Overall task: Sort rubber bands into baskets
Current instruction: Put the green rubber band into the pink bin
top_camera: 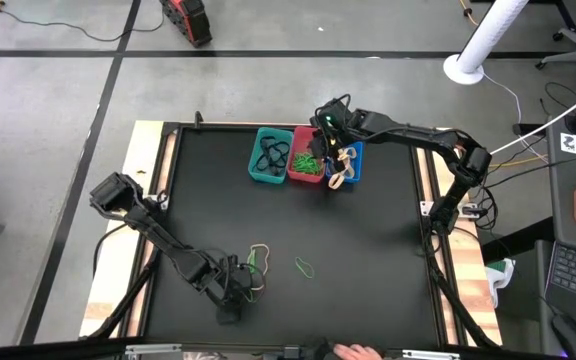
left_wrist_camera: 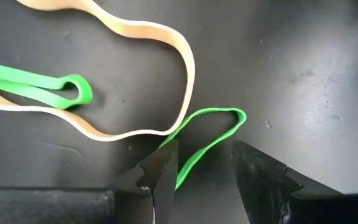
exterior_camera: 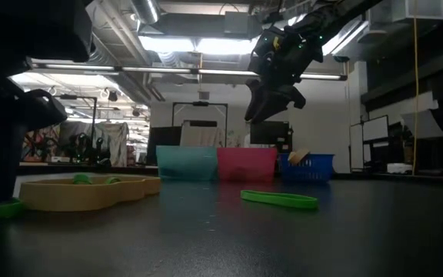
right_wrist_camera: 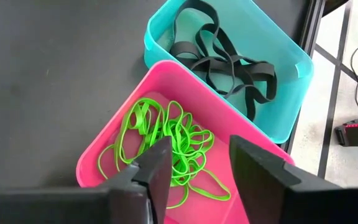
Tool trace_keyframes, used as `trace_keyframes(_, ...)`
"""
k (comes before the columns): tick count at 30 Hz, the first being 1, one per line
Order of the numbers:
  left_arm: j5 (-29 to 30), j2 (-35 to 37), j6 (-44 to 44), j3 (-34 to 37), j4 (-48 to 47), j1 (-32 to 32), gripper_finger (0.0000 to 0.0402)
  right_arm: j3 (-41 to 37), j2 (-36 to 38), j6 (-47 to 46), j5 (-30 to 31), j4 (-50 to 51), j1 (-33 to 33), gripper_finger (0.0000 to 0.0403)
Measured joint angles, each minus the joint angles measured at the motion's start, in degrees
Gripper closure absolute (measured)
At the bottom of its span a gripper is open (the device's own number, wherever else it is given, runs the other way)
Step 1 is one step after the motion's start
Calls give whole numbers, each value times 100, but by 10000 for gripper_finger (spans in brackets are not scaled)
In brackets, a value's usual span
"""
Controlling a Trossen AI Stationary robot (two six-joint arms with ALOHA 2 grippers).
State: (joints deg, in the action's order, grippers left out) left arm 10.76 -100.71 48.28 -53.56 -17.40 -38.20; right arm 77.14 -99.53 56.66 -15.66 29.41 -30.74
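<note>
My left gripper [top_camera: 238, 290] [left_wrist_camera: 204, 147] is open and low over the table near its front edge. Its fingers stand on either side of a green rubber band [left_wrist_camera: 209, 144] lying flat. A tan band [left_wrist_camera: 166, 68] and a second green band [left_wrist_camera: 39, 86] lie beside it. Another green band [top_camera: 305, 267] [exterior_camera: 279, 199] lies further right. My right gripper [top_camera: 326, 128] [right_wrist_camera: 199, 142] is open and empty, up in the air above the red basket [right_wrist_camera: 114, 134], which holds green bands [right_wrist_camera: 166, 140]. The teal basket [right_wrist_camera: 284, 81] holds black bands and the blue basket [top_camera: 353, 168] holds tan bands. My left gripper's fingers come from above with the green band's loop end [left_wrist_camera: 229, 118] between them. One strand runs close by one fingertip [left_wrist_camera: 166, 163]. I cannot tell whether either finger touches the band, which lies flat on the table.
The three baskets stand in a row at the far middle of the black table [top_camera: 368, 240]. Wooden rails [top_camera: 153, 150] edge the table's left and right sides. A person's hand [top_camera: 348, 352] shows at the near edge.
</note>
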Motion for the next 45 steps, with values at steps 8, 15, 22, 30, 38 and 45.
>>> trace_keyframes(8, 31, 0, -338, 0, -56, -9, 262, 0, 0, -2, 0, 26, 0, 242)
trace_keyframes(15, 31, 0, -702, 0, -304, -90, 295, 0, -1, -2, -1, 28, -2, 242)
trace_keyframes(22, 47, -15, -1206, -14, -603, -120, 309, 0, -2, -4, -2, 70, -2, 242)
trace_keyframes(30, 66, -146, -1674, -24, -585, -120, 336, 0, -2, -7, -2, 70, -2, 242)
trace_keyframes(38, 66, -155, -1429, -11, -485, -120, 396, 0, -2, -1450, -5, 70, 0, 242)
trace_keyframes(45, -36, 52, -1254, 23, -312, -115, 398, 2, 73, -1524, -14, 78, 0, 242)
